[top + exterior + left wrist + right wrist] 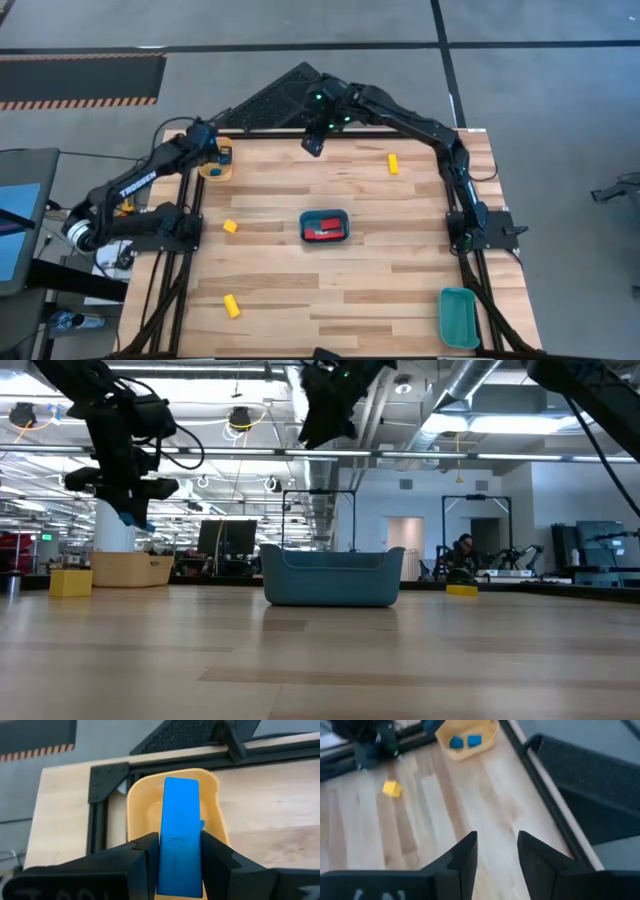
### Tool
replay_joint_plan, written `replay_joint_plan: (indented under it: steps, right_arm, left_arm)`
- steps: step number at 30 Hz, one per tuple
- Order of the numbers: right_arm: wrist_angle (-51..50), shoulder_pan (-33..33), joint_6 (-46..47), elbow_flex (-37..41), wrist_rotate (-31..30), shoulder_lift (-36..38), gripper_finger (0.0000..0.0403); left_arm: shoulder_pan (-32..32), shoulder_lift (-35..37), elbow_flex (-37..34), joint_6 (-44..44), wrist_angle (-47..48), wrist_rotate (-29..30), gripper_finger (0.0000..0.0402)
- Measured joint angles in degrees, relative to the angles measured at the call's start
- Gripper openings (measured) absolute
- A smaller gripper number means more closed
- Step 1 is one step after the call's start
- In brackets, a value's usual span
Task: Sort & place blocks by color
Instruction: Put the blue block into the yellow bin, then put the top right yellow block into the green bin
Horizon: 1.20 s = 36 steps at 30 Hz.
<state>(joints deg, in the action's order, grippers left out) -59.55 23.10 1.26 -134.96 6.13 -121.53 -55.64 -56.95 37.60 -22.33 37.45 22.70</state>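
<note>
My left gripper is shut on a blue bar block, held over the yellow-orange tray at the table's far left corner. In the right wrist view two blue blocks lie in that tray. My right gripper is open with nothing between its fingers, raised above the table's far edge near the middle. Red blocks lie in the teal tray at the table's centre. Three yellow blocks lie loose on the wood: far right, left and near left. My left gripper pinches the blue bar's two long sides between its two fingers. The fingers slant down and lie along the bar, whose far end sticks out well ahead of them. The bar hangs clear above the yellow-orange tray.
A second teal tray stands at the near right corner. A dark mesh panel lies beyond the far edge, and a black frame rail runs along it. Bare wood lies between the trays.
</note>
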Motion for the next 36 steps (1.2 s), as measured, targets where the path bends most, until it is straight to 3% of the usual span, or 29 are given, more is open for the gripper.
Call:
replay_joint_plan:
  steps: [7,13,21,29,36]
  right_arm:
    - [-10.3,0.5,-1.5,5.1,-0.4,0.7,0.0121]
    - [-10.4,1.5,2.9,13.4,-0.3,0.6,0.0101]
    - [-9.8,2.0,0.9,14.4,-0.3,0.6,0.0098]
    - [-16.4,9.6,2.7,15.6,-5.9,0.6,0.0097]
    - [-15.8,17.0,9.6,30.9,-9.3,2.1,0.0097]
  left_arm:
    - [1.3,-1.2,0.1,-1.2,0.5,0.4,0.0110]
    - [1.1,-4.2,0.1,0.4,4.0,-1.9,0.0138]
    - [1.1,-8.0,0.1,-0.8,4.0,-1.0,0.0172]
    - [2.1,-0.4,0.1,2.3,4.4,-1.9,0.0180]
    - [4.0,9.5,0.1,0.6,7.8,-4.8,0.0180]
